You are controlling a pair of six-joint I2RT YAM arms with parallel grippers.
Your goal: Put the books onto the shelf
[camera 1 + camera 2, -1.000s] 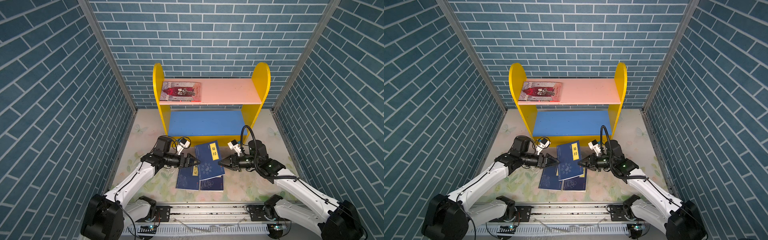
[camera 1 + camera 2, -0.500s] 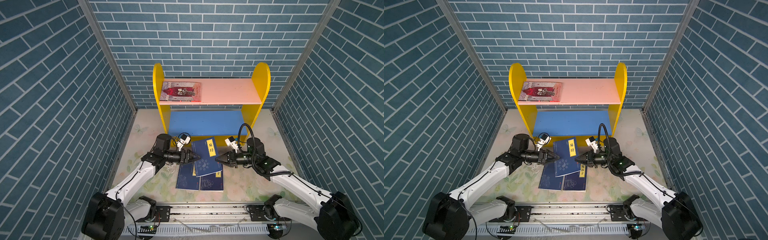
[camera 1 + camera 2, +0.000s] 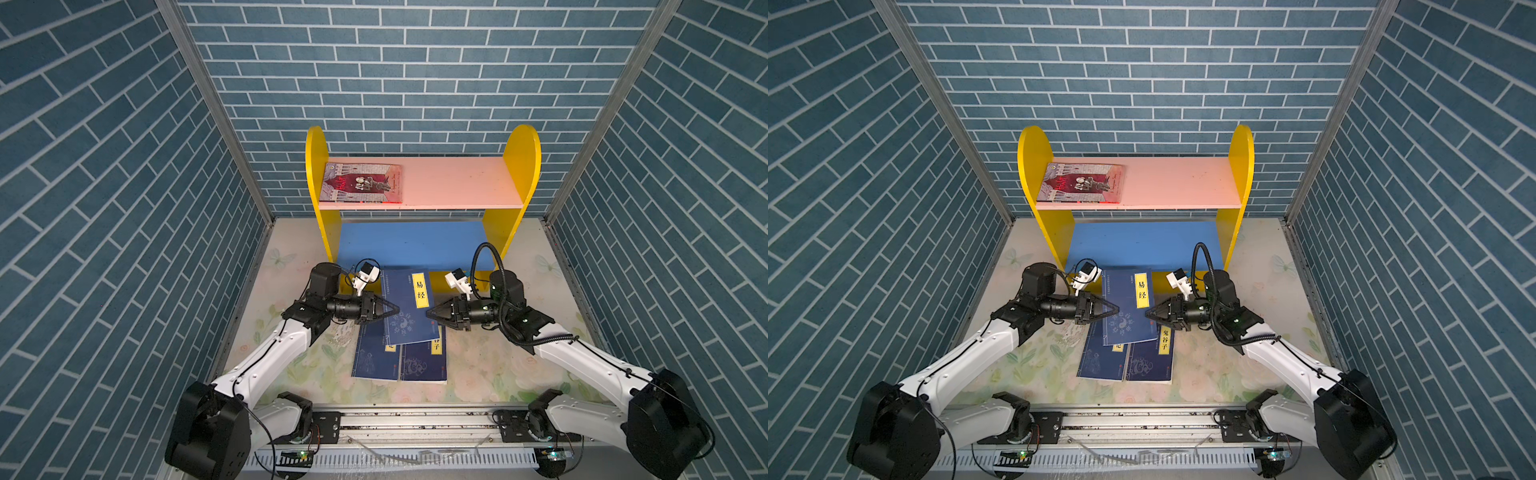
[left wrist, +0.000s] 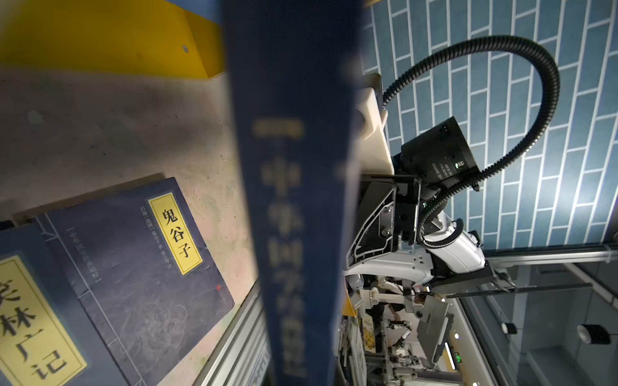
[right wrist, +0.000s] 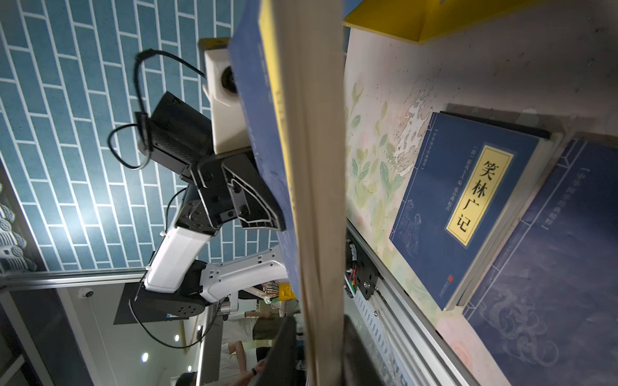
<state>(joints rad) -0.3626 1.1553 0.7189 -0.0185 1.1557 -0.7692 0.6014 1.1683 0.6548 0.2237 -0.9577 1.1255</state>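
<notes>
A robotics lab test cell is indicated: brick-patterned wall panels [image 3: 395, 83] are framed in aluminium profiles [image 3: 214, 104], white robot arms [image 3: 270, 357] are mounted on a metal rail [image 3: 415, 424], and further rigs [image 4: 398, 329] and people [image 5: 264, 326] are glimpsed beyond.

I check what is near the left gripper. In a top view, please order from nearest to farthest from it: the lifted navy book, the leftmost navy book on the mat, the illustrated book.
1. Lifted navy book: clamped at its edge by the left gripper.
2. Leftmost navy book: flat on the mat, just below.
3. Illustrated book: far back, on the pink board.
</notes>
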